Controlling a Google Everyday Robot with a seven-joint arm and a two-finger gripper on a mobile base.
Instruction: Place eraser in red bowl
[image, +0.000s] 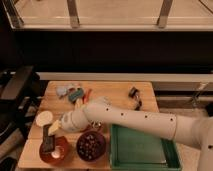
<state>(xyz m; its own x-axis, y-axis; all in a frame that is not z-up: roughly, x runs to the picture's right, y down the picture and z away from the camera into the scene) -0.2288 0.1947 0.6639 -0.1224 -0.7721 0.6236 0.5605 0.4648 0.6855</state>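
1. The tabletop (120, 95) was a light wooden board, seen from above and in front; dark surroundings lay beyond its left edge and a pale rail ran behind it.
2. At the far left of the board sat a pale round disc (43, 118), just above the red bowl.
3. The red bowl (62, 154) stood at the front left corner of the tabletop, with a pale glint near its centre.
4. The gripper (50, 137) hung over the left part of the red bowl, its tip pointing down and to the left; the jaws were part open by the eraser (48, 144), a small dark block at the bowl's rim and partly over its inside; whether the block touched the bowl could not be told.
5. Just right of the red bowl, touching or nearly touching it, stood a dark purple bowl (91, 145) filled with small beads.
6. Farther back, near the rear left of the board, lay a cluster of small things: a blue-grey block (63, 91), a teal block (75, 94) and a thin red piece (88, 93) beside them.
7. The white arm (145, 121) stretched from the right edge across the middle of the tabletop to the gripper.
8. A green tray (150, 159) lay at the front right, its far part under the arm.
9. A small black tool (133, 93) lay near the rear right corner, well apart from the bowls.
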